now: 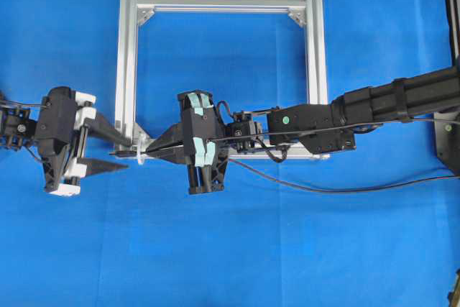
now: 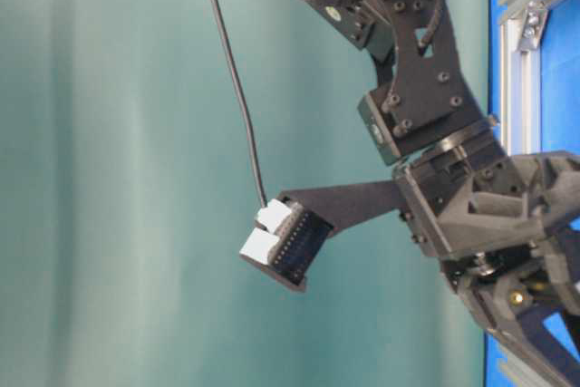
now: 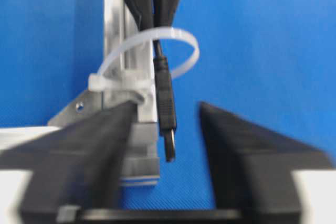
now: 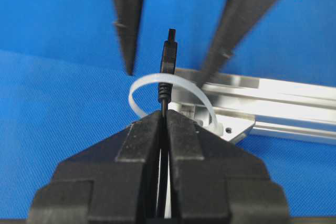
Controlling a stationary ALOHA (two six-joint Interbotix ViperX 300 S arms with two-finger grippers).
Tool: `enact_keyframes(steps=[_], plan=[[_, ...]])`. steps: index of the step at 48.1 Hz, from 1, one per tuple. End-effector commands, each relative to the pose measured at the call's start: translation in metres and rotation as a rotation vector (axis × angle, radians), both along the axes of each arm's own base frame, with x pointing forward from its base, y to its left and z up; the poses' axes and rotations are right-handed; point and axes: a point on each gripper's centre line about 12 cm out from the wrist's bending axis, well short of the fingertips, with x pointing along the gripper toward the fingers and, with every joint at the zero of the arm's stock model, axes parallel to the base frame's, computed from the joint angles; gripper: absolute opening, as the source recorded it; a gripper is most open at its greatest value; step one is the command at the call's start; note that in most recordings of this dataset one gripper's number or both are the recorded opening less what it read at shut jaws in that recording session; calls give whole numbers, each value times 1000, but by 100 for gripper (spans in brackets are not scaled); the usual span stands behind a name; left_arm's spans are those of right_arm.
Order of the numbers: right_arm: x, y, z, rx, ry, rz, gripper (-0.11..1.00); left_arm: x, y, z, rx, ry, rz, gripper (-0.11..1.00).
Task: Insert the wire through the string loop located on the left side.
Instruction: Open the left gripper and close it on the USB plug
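The right gripper [image 4: 164,121] pinches the wire [image 4: 168,61], whose plug pokes through the string loop [image 4: 173,90]. The left gripper [image 3: 165,116] has its jaws spread, one on each side of the plug, not touching it.

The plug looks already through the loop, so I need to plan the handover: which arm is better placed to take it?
Left. Its gripper stands open around the wire plug past the string loop; the right gripper is shut on the wire behind.

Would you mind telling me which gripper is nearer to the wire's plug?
Left. The left gripper straddles the plug with open fingers; the right gripper clamps the wire behind the loop.
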Motion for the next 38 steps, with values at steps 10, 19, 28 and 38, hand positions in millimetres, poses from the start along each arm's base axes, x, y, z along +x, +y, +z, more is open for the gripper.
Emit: enact_keyframes(steps=[10, 19, 28, 38], plan=[[4, 0, 15, 0, -32, 2, 0, 6, 0, 7, -15, -33, 10, 8], [4, 2, 15, -11, -22, 13, 0, 6, 0, 8, -15, -32, 10, 8], [4, 2, 15, -6, -9, 9, 3, 5, 1, 7, -15, -29, 11, 8], [1, 3, 19, 1, -4, 6, 51, 2, 1, 11, -16, -40, 10, 8]])
